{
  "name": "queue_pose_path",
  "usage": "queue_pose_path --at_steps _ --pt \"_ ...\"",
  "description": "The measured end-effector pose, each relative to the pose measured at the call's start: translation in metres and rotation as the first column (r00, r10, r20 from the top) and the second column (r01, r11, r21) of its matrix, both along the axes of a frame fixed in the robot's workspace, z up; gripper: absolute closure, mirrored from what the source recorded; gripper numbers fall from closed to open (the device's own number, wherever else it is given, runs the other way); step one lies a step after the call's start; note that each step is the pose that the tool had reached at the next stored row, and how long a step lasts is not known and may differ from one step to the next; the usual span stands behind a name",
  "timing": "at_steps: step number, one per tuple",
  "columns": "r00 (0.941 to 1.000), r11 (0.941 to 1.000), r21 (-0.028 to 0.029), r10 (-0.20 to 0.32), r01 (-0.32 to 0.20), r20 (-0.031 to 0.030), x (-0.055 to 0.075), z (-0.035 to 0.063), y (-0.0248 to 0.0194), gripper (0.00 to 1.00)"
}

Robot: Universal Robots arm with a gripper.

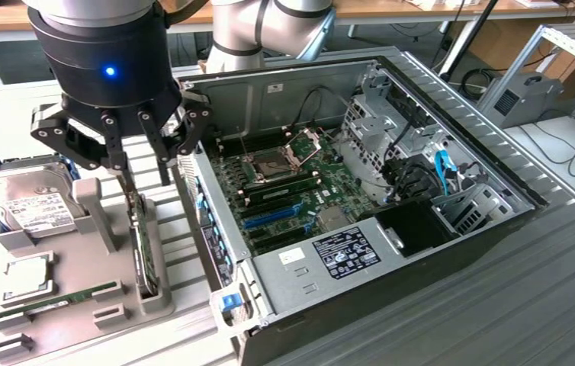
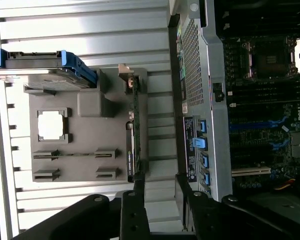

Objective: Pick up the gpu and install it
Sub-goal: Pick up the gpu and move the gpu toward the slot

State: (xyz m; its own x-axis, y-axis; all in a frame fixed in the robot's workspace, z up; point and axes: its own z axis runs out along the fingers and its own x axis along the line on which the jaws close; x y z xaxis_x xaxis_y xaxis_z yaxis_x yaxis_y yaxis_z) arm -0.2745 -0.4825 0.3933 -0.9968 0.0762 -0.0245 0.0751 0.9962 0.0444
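Hanging above the grey holder (image 1: 79, 263) in the exterior view, the gripper (image 1: 143, 174) has its jaws spread apart with nothing clamped between them. It sits over the far end of the holder's long side slot. The graphics card (image 1: 143, 252) stands on its long edge in that slot, on the side of the holder nearest the computer case (image 1: 267, 263), just below the gripper. I cannot tell whether a fingertip touches its upper edge. On the holder's opposite side, at the far end, a hard drive (image 1: 33, 202) leans in its cradle. A square processor chip (image 1: 25, 274) lies flat in a pocket near the holder's middle, and a green memory stick (image 1: 59, 297) sits in a narrow slot toward the holder's near end. The case lies open beside the holder, on the exterior view's right, with its motherboard (image 1: 287, 191) exposed. In the wrist view the gripper (image 2: 160, 182) shows the same spread, with ribbed table surface visible in the gap between its two dark fingers. The graphics card (image 2: 134, 130) appears edge-on as a thin strip in the slot of the holder (image 2: 85, 137) next to the case (image 2: 210, 75). Its near end lines up with one finger (image 2: 139, 187) rather than with the gap. Across the holder from the card lie the hard drive (image 2: 40, 80) in a blue frame, the processor chip (image 2: 52, 125) and the memory stick (image 2: 72, 155). The motherboard (image 2: 260, 100) shows inside the case beyond the holder.
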Motion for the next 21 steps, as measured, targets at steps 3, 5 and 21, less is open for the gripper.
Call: queue_pose_path --at_steps 3,5,21 --pt "1.0000 1.0000 0.0000 0.000 0.000 0.0000 0.000 0.0000 0.0000 0.52" --pt "1.0000 1.0000 0.0000 0.000 0.000 0.0000 0.000 0.0000 0.0000 0.52" --pt "1.0000 1.0000 -0.0001 0.000 0.000 0.0000 -0.008 -0.0181 0.0019 0.52"
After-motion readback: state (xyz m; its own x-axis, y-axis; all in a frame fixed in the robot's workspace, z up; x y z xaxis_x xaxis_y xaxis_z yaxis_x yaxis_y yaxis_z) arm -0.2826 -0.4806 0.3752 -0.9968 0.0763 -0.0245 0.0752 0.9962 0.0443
